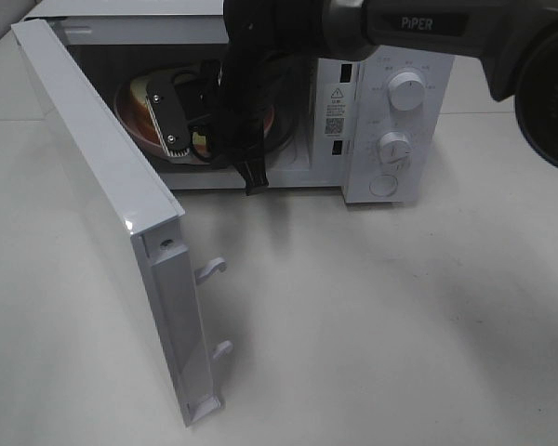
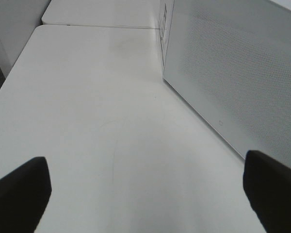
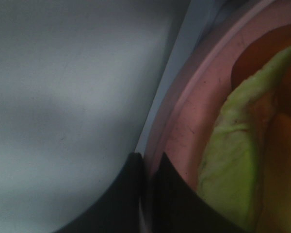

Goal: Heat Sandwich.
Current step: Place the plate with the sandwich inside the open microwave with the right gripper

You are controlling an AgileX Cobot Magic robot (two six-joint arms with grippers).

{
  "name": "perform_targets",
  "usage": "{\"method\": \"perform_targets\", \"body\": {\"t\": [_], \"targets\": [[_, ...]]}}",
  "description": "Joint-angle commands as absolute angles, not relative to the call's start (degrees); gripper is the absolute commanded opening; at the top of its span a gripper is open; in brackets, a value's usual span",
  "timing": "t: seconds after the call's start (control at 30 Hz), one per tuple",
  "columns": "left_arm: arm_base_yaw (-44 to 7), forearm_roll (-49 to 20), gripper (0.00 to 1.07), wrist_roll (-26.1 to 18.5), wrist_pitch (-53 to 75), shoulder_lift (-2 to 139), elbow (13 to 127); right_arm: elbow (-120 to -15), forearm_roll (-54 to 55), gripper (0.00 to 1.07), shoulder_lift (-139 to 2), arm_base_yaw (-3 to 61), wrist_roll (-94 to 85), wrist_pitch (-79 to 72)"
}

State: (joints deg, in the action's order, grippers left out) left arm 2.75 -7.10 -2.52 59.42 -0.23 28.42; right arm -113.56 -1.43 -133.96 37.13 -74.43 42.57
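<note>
Here we are at the microwave (image 1: 391, 102), its door (image 1: 121, 186) swung wide open to the left of the high view; the right arm (image 1: 288, 37) reaches down from above and straight into the cavity. Inside sits the pink plate (image 3: 184, 131), and on it the sandwich (image 3: 228, 170) — we see pale green leaf and golden crust close up from the right wrist. The right gripper (image 3: 149, 160) is pinched nearly closed, its two dark fingers meeting on either side of the plate's rim; it has hold of the plate's edge, not the bread. From the high view most of the plate is hidden behind the arm, with only a sliver of the filling showing.

The left gripper (image 2: 145, 194) hangs low over the white table (image 2: 97, 121), beside a white dotted panel (image 2: 233, 73); its fingers (image 2: 19, 194) are spread as wide as they go — nothing between them but bare tabletop.
</note>
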Motion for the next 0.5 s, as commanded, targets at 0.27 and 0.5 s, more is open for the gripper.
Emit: {"method": "perform_targets", "body": {"t": [0.27,0.5], "targets": [[2.5,-7.2,1.01,-2.2,59.2,-1.9,28.3,-116.8,-2.7,0.04,-135.6,35.9,-71.7,40.9],[2.5,-7.2,1.01,-2.2,59.2,-1.9,28.3,-116.9,-2.8,0.08,-136.5,35.4,-71.7,40.7]]}}
